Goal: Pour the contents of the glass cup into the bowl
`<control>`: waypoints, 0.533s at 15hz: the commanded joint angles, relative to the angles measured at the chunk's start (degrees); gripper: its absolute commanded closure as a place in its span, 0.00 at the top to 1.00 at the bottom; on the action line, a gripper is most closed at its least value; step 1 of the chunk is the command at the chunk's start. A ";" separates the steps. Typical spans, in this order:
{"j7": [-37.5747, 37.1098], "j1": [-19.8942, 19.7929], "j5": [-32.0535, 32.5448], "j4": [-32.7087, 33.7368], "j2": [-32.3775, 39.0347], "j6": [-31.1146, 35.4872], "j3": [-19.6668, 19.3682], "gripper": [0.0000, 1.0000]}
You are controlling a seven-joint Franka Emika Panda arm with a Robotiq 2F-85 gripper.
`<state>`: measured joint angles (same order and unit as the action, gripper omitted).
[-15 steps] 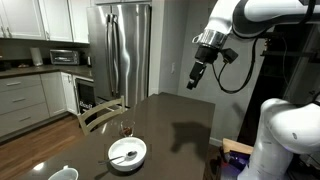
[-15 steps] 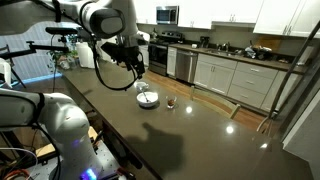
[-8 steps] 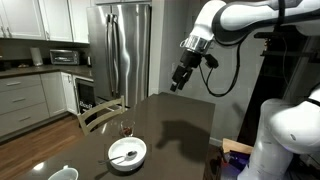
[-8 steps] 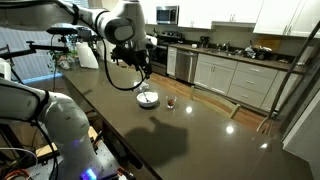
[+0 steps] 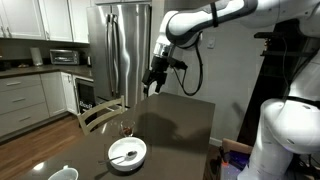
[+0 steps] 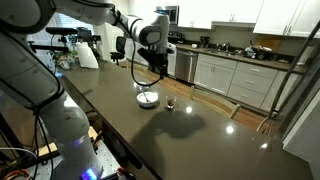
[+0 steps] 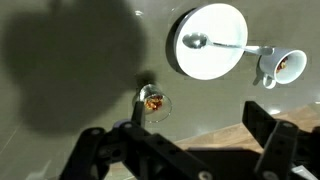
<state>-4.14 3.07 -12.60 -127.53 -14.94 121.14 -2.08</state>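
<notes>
The glass cup stands upright on the dark table, and the wrist view shows its contents, small reddish-brown bits at the bottom. Close beside it sits the wide white bowl with a spoon lying in it. My gripper hangs high over the table, well above the glass cup, open and empty. In the wrist view the glass cup sits just off the left finger, with the gripper spread wide.
A smaller white cup stands past the bowl, with brownish bits inside. A wooden chair is pushed up to the table edge near the glass cup. A steel fridge stands behind.
The arm has swung across the table toward the fridge side and a little lower, bringing the open gripper over the glass cup's area. Cup, bowl and spoon have not moved.
</notes>
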 commanded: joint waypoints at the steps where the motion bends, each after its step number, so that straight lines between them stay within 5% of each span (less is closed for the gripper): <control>1: -2.45 -0.90 -3.27 14.48 14.60 -4.63 0.02 1.00; 8: -9.74 -2.36 -5.12 34.15 33.00 -14.05 0.34 1.00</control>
<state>-9.61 2.16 -16.28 -101.96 11.38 112.60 -2.34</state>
